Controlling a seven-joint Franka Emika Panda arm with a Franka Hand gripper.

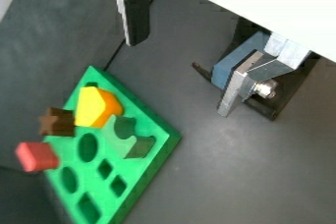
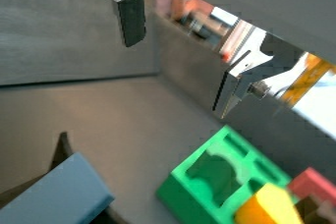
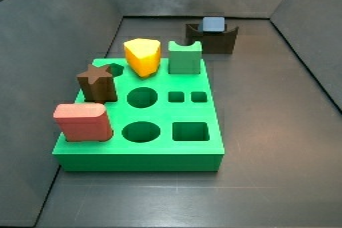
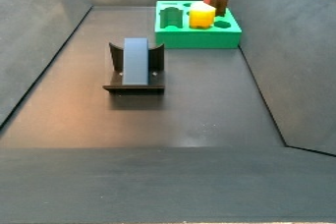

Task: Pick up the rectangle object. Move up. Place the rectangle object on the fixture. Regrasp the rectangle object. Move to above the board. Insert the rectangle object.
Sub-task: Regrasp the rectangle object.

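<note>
The slate-blue rectangle object [image 4: 136, 59] rests in the notch of the dark fixture [image 4: 132, 87] on the grey floor; both side views show it [image 3: 211, 25]. The green board [image 3: 160, 150] with its cut-out holes lies apart from the fixture [image 3: 214, 42]. My gripper [image 1: 188, 51] is open and empty, raised above the floor. In a wrist view the rectangle object [image 1: 237, 64] shows just beside one finger [image 1: 242, 88]; in a wrist view it [image 2: 59, 194] lies well away from the fingertips [image 2: 130, 20]. Only a bit of the gripper shows at the top edge of a side view.
On the board stand a red block [image 3: 83, 122], a brown star piece [image 3: 96, 80], a yellow piece [image 3: 142, 57] and a green notched block [image 3: 185, 57]. Grey sloping walls [image 4: 46, 51] enclose the floor on all sides.
</note>
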